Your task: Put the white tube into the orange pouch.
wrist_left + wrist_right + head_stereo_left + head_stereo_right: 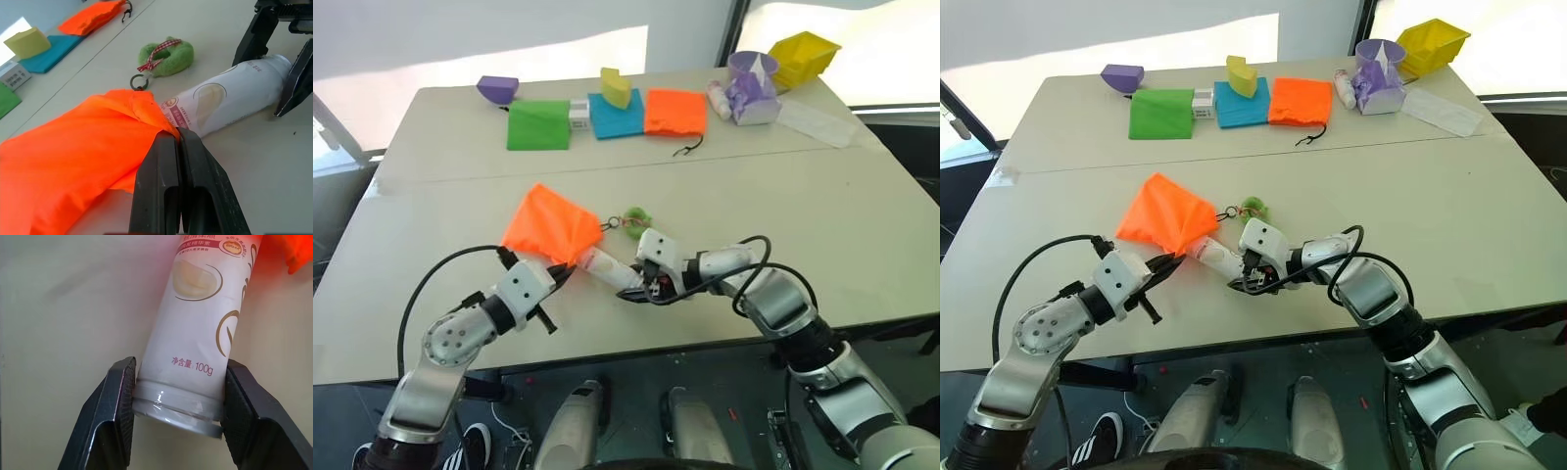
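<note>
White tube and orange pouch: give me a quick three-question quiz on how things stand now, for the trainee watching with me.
1. True or false: the white tube is fully inside the orange pouch.
2. What is the right gripper gripping?
A. the pouch's cord
B. the tube's cap end
C. the green fuzzy ring
3. What does the left gripper pinch with its shut fingers?

Key:
1. False. The crimped end sits at the pouch's mouth; most of the tube is outside, held above the table.
2. B. Its fingers clamp the cap end from both sides.
3. The edge of the orange pouch at its opening.
</note>
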Robot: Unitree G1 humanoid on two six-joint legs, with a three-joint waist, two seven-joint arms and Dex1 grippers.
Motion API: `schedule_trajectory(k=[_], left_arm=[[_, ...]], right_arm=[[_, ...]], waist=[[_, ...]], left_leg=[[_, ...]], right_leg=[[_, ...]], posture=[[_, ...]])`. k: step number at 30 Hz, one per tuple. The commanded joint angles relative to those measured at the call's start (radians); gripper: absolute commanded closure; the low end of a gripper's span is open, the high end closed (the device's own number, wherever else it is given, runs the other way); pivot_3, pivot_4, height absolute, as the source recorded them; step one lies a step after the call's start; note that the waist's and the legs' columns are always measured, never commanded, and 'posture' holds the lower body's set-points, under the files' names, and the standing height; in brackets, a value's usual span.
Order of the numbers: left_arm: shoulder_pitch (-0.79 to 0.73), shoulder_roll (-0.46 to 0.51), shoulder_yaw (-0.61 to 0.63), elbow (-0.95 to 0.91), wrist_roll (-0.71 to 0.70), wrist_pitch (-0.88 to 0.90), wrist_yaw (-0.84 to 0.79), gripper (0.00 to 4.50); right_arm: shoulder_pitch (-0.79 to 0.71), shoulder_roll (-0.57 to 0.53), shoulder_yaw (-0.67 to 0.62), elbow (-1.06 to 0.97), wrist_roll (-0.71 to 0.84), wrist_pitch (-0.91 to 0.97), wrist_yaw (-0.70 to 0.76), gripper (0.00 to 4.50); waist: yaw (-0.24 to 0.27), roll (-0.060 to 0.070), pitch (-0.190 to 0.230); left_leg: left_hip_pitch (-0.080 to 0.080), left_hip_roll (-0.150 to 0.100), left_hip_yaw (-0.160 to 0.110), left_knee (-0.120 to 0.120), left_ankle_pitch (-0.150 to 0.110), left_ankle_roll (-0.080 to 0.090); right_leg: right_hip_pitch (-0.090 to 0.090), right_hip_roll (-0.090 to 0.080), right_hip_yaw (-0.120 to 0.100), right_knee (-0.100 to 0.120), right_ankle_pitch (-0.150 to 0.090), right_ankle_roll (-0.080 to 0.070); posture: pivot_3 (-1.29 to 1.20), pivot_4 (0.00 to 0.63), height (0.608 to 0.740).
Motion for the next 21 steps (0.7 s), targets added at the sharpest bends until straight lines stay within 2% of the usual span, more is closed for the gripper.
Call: schedule_trajectory(k=[1,7,13,15,18,21], left_arm=[[0.019,0.027,0.011,0.001,0.024,-0.056,-0.012,4.5],[0.039,0.043,0.026,-0.007,-0.014,-0.072,-0.042,4.5],[0.046,0.046,0.037,-0.009,-0.019,-0.075,-0.049,4.5],[0.052,0.045,0.034,-0.009,-0.016,-0.077,-0.049,4.5],[0.056,0.042,0.041,-0.017,-0.012,-0.073,-0.039,4.5],[0.058,0.038,0.05,-0.016,-0.027,-0.071,-0.039,4.5]], right_arm=[[-0.036,0.009,0.015,-0.005,-0.01,-0.032,0.031,2.7],[-0.094,0.121,0.039,0.125,-0.078,-0.04,-0.052,2.7],[-0.118,0.191,0.019,0.172,-0.086,-0.015,-0.082,2.7],[-0.123,0.197,0.014,0.182,-0.1,-0.024,-0.099,2.7],[-0.116,0.149,-0.011,0.168,-0.104,-0.038,-0.081,2.7],[-0.131,0.133,-0.071,0.19,-0.103,-0.061,-0.123,2.7]], waist=[[0.0,0.0,0.0],[-0.007,0.0,0.0],[-0.007,0.0,0.0],[-0.007,0.0,0.0],[-0.005,0.0,0.0],[0.001,0.0,0.0]], left_leg=[[0.0,0.0,0.0,0.0,0.0,0.0],[0.001,0.0,0.0,-0.001,0.0,0.0],[0.002,0.0,0.0,-0.002,0.0,0.0],[0.002,0.0,0.0,-0.002,0.0,0.0],[0.002,0.0,0.0,-0.003,0.0,0.0],[0.002,0.0,0.0,-0.003,0.0,0.0]], right_leg=[[0.0,0.0,0.0,0.0,0.0,0.0],[0.0,0.0,0.0,0.001,0.0,0.0],[-0.001,0.001,0.0,0.002,0.0,0.0],[-0.001,0.001,0.0,0.003,0.0,-0.001],[-0.002,0.001,0.001,0.003,0.0,-0.001],[-0.001,0.001,0.001,0.003,0.0,-0.001]], posture=[[0.0,0.15,0.74],[0.0,0.15,0.74],[0.0,0.15,0.74],[0.0,0.15,0.74],[0.0,0.15,0.74],[0.0,0.15,0.74]])
